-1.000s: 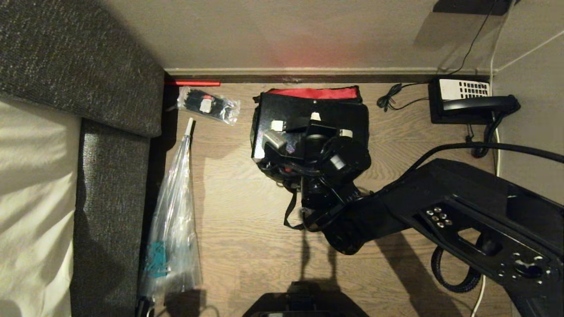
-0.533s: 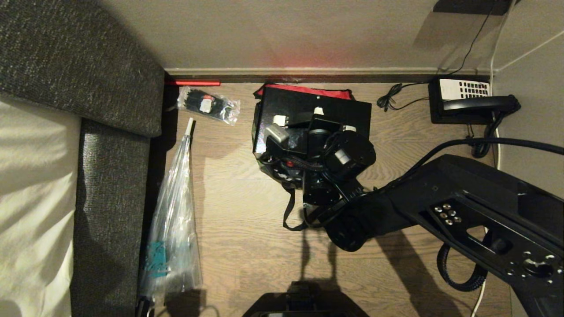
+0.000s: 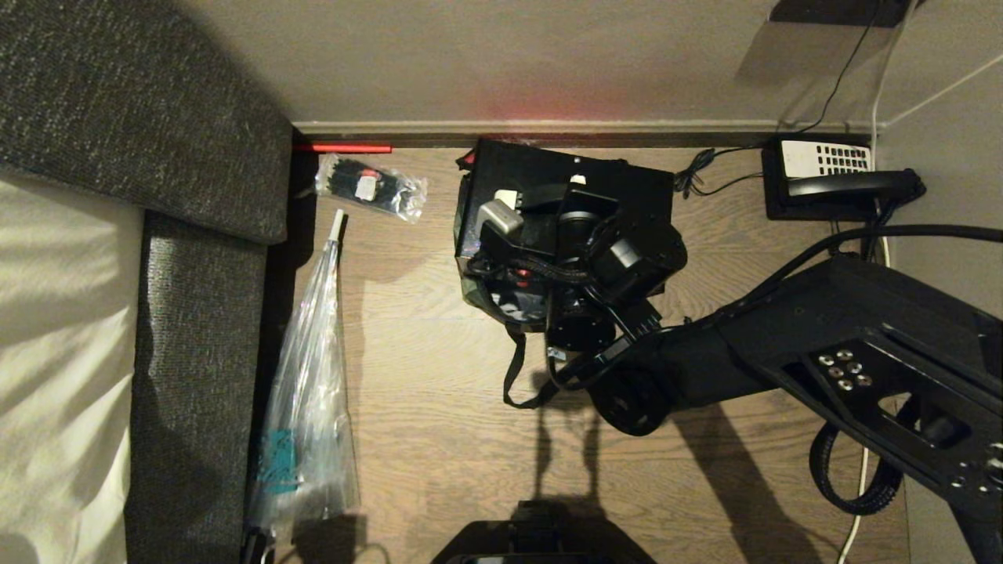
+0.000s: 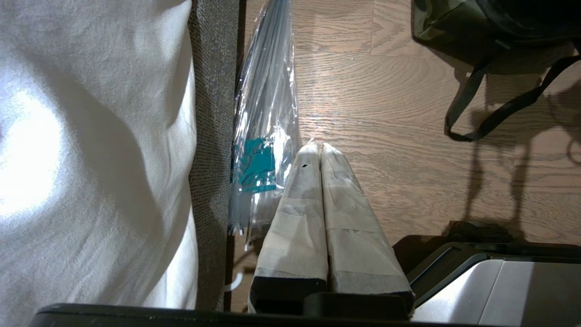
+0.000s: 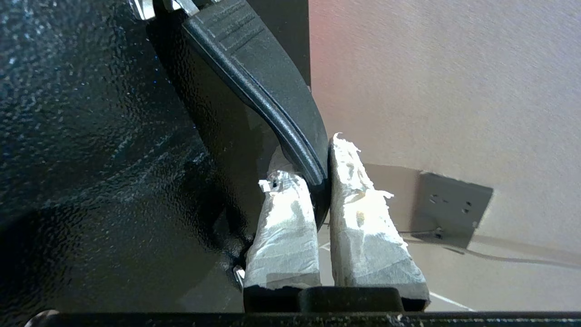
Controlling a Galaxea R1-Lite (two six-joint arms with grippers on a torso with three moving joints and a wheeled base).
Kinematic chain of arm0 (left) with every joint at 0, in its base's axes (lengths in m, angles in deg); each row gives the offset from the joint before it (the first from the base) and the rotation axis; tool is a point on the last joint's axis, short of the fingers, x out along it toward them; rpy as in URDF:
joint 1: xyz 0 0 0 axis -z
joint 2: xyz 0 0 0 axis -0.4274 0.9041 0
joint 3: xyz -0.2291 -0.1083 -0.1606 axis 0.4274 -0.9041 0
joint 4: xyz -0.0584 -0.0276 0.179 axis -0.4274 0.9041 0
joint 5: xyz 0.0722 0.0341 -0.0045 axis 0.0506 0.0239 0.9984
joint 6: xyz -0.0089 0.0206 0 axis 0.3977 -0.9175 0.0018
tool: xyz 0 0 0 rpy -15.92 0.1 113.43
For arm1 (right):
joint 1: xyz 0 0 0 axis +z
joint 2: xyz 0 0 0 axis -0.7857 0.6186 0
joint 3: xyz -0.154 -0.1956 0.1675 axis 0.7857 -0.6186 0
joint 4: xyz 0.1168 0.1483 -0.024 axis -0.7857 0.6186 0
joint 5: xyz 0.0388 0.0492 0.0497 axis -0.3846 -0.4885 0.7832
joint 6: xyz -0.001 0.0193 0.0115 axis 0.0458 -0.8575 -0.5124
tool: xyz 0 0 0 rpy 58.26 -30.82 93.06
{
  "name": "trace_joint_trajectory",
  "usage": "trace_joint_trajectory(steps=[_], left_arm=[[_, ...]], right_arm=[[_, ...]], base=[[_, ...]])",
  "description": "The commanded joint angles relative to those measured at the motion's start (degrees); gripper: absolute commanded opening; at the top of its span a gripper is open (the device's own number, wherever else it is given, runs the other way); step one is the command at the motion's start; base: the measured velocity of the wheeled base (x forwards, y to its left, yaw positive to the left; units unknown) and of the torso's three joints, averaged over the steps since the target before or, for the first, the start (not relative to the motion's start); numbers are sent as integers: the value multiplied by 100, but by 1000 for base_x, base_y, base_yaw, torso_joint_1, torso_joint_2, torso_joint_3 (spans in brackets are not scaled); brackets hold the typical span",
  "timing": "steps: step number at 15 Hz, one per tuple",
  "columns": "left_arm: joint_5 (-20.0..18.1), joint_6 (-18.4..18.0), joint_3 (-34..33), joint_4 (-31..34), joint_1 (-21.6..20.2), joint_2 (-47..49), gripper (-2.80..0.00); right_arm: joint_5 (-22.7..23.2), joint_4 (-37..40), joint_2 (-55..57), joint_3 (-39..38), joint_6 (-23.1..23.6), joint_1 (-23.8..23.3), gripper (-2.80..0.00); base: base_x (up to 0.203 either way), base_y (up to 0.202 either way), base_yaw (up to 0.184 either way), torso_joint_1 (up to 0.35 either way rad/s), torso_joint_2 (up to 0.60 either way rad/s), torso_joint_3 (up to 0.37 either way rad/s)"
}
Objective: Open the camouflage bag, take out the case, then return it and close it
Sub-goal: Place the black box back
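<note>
Nearest the robot there's bare wooden floor (image 3: 439,439) with arm shadows on it; the left tool (image 4: 317,150) hangs low by the bed edge, its taped fingers (image 4: 299,200) pressed together with nothing between them, right beside a folded clear plastic umbrella (image 3: 305,392) that has some teal print I can't read; that umbrella lies lengthwise along the grey bed frame (image 3: 196,329).

A bit further out, a loose black strap (image 3: 517,376) trails off the camouflage bag (image 3: 490,294), which sits on the floor in the middle of the head view, mostly hidden under the case and the wrist; a bit of camo fabric shows in the left wrist view too.

The case (image 3: 627,188) is up out of the bag, its speckled black face toward the head camera, long axis running left-right and tilted a little; the right tool (image 5: 320,177) is clamped on the case's black handle (image 5: 272,100), both taped fingers (image 5: 363,218) pinching the strap of it.

Further back: a small packet of black items (image 3: 372,188) by the wall with a white label too small to read; a black telephone (image 3: 838,184) to the right, its keypad lettering unreadable; a wall socket (image 5: 454,200) shows in the right wrist view.
</note>
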State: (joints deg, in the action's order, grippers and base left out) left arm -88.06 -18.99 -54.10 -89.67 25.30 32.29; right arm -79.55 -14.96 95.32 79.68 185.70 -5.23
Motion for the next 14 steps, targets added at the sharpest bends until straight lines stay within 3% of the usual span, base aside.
trace_joint_trajectory(steps=[1,14], left_arm=[[1,4,-4,0,0,7,-280],[1,4,0,0,0,7,-280]], right_arm=[[-22,-39,-149,-57,57,3,-280],[-235,118,-454,-22,74,-6,-280]], base=[[0,0,0,0,0,0],[0,0,0,0,0,0]])
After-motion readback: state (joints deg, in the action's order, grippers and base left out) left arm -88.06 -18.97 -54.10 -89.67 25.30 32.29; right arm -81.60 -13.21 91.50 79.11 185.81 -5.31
